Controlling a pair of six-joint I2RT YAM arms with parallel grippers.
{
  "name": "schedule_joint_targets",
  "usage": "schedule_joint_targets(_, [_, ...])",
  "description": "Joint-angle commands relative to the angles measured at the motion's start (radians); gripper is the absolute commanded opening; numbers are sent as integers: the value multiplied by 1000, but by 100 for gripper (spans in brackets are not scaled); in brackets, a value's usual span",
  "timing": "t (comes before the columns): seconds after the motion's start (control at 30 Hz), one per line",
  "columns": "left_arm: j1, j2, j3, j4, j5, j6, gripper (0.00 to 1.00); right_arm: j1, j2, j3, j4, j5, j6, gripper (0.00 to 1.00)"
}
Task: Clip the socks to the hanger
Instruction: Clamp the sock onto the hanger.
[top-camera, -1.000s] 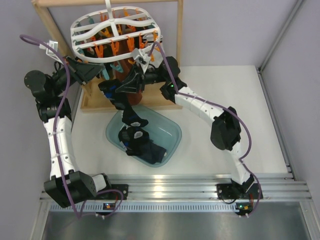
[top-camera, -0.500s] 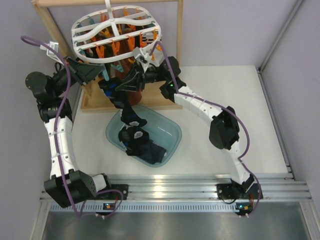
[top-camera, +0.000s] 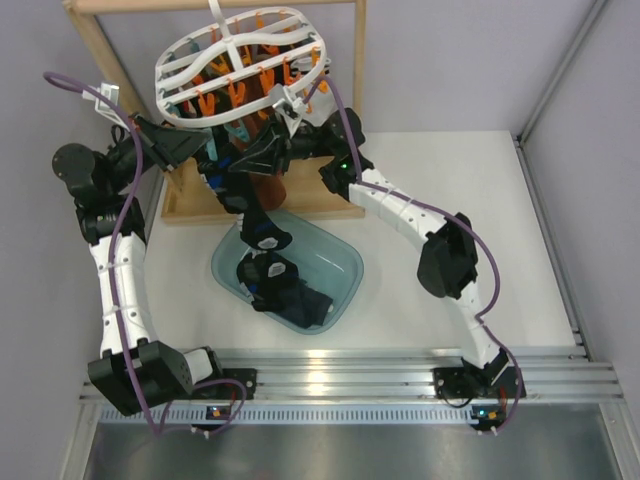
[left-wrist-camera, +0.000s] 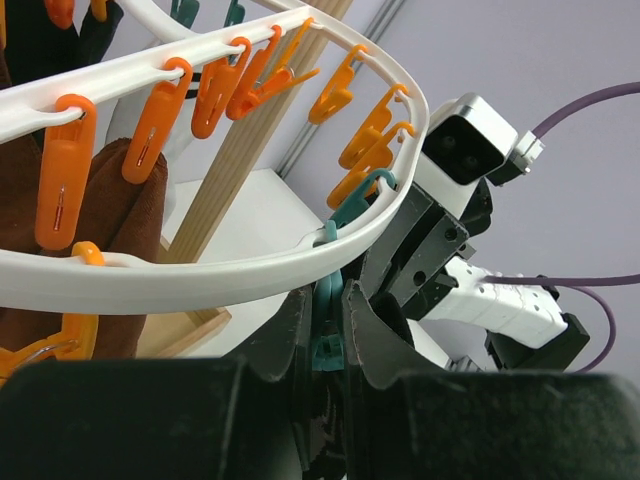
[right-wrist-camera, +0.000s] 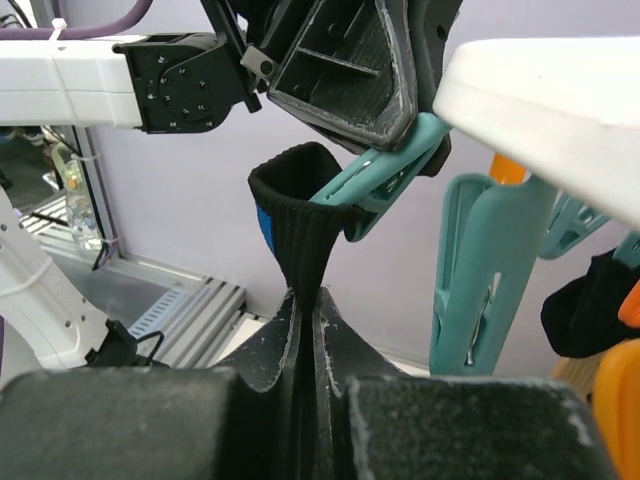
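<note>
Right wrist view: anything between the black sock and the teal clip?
Nothing visible. The right gripper holds the black sock with its cuff touching the teal clip, which the left gripper pinches.

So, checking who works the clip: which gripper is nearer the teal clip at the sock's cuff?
Left. The left gripper squeezes the teal clip itself; the right gripper pinches the black sock just below it.
</note>
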Motion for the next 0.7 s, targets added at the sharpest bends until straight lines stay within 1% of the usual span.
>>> schedule_joint_targets(0.0, [-3, -35, -10, 25, 115, 16, 0, -40, 15, 70, 3, 84, 53, 0])
schedule_joint_targets(0.23, [-3, -45, 1, -31, 100, 56, 0, -40, -3, 56, -30, 92, 21, 0])
schedule_joint_targets(0.3, [-4, -47, 16, -88, 87, 88, 13, -38, -11, 34, -30, 95, 16, 0])
schedule_joint_targets(0.33, [-3, -50, 22, -113, 78, 100, 22, -37, -16, 27, -32, 97, 12, 0])
schedule_joint_targets(0.37, [-4, -49, 28, -134, 69, 113, 35, -35, -26, 7, -32, 101, 2, 0])
schedule_joint_targets(0.43, [-1, -52, 51, -202, 41, 140, 69, -34, -32, -6, -43, 109, -8, 0])
schedule_joint_targets(0.47, [0, -53, 57, -222, 32, 152, 80, -35, -37, -13, -46, 114, -18, 0])
schedule_joint_targets(0.5, [2, -53, 66, -239, 17, 154, 86, -35, -39, -16, -50, 117, -22, 0])
schedule_joint_targets(0.57, [3, -65, 68, -239, 0, 154, 89, -35, -40, -15, -64, 120, -34, 0])
schedule_joint_targets(0.67, [5, -95, 62, -239, -40, 159, 89, -37, -43, -16, -81, 127, -54, 0])
